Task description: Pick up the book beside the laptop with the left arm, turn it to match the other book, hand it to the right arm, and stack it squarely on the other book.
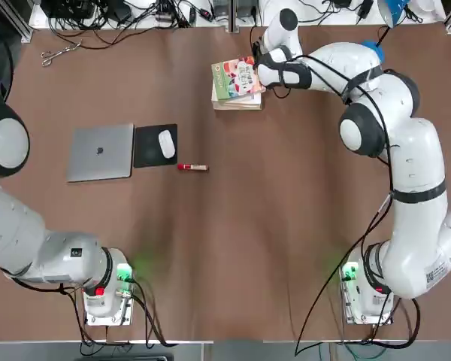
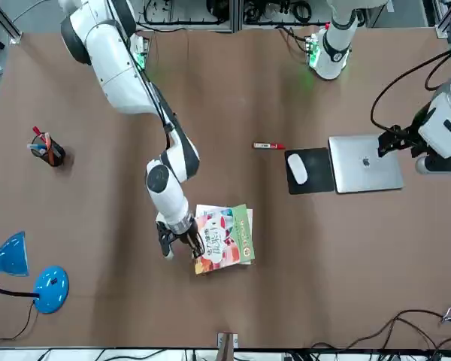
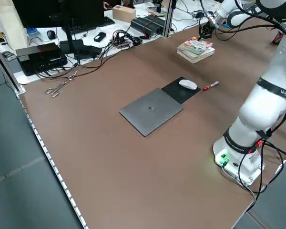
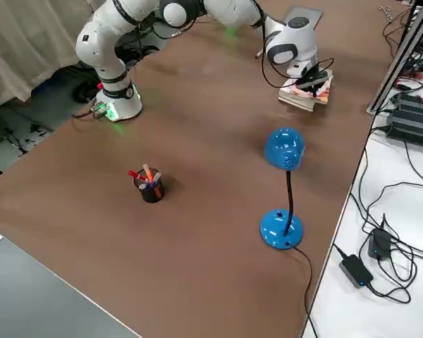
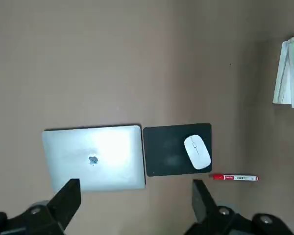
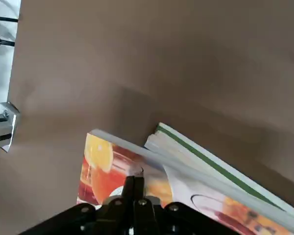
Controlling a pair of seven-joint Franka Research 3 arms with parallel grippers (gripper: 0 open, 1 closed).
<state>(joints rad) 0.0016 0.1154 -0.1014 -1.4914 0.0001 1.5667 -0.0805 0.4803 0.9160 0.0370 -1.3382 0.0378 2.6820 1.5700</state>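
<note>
The colourful book (image 1: 231, 80) lies on top of the other book (image 1: 237, 104) at the far side of the table, a little askew to it. My right gripper (image 1: 254, 72) is shut, its fingertips (image 6: 134, 182) down on the colourful cover (image 6: 100, 169) near one corner, with nothing between them. The front view shows the same book (image 2: 227, 236) with the right gripper (image 2: 188, 242) at its edge. The laptop (image 1: 100, 152) lies closed at the left. My left gripper (image 5: 135, 198) hangs open high above the laptop (image 5: 93, 157), holding nothing.
A black mouse pad (image 1: 155, 145) with a white mouse (image 1: 166, 144) lies beside the laptop, a red marker (image 1: 192, 167) just past it. Scissors (image 1: 59, 53) lie at the far left. A pen cup (image 2: 46, 150) and a blue lamp (image 2: 26, 274) stand on the right arm's side.
</note>
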